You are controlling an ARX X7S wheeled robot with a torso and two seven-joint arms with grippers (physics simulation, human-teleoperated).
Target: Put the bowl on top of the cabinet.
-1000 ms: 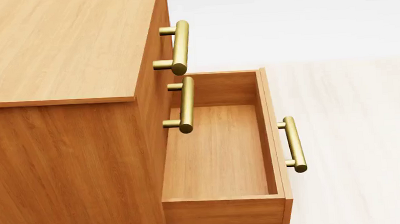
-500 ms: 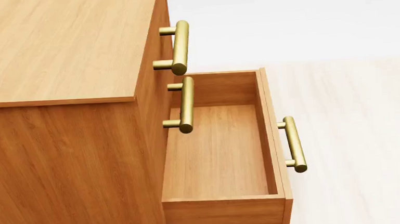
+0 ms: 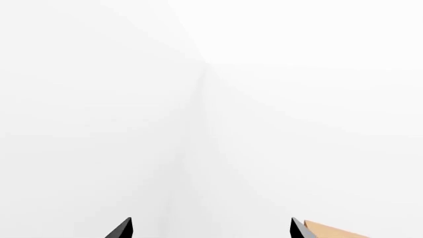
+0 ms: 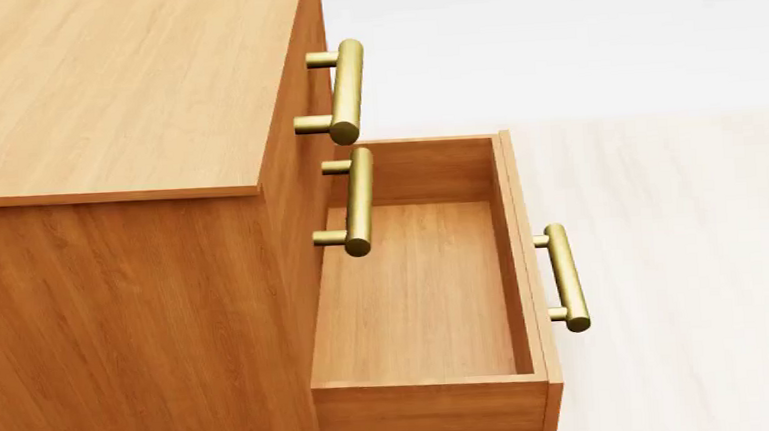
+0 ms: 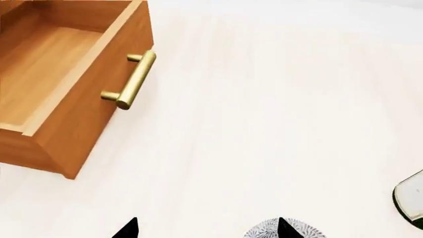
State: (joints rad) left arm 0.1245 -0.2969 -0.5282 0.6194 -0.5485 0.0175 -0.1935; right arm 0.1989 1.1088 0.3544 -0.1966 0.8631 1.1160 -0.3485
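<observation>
The cabinet (image 4: 109, 92) fills the left of the head view, orange-brown with a bare flat top and brass bar handles. Its lower drawer (image 4: 416, 294) is pulled out and holds nothing. No gripper shows in the head view. In the right wrist view only a sliver of the patterned bowl (image 5: 263, 232) shows on the pale floor at the frame's edge, partly behind one fingertip. My right gripper (image 5: 206, 229) is open above the floor, holding nothing. My left gripper (image 3: 210, 229) is open too, facing blank white walls.
The open drawer (image 5: 59, 94) and its brass handle (image 5: 130, 80) stick out over the pale floor. A pale object with a dark rim (image 5: 411, 201) lies at the right wrist view's edge. A wood-coloured corner (image 3: 330, 232) shows beside the left fingertip.
</observation>
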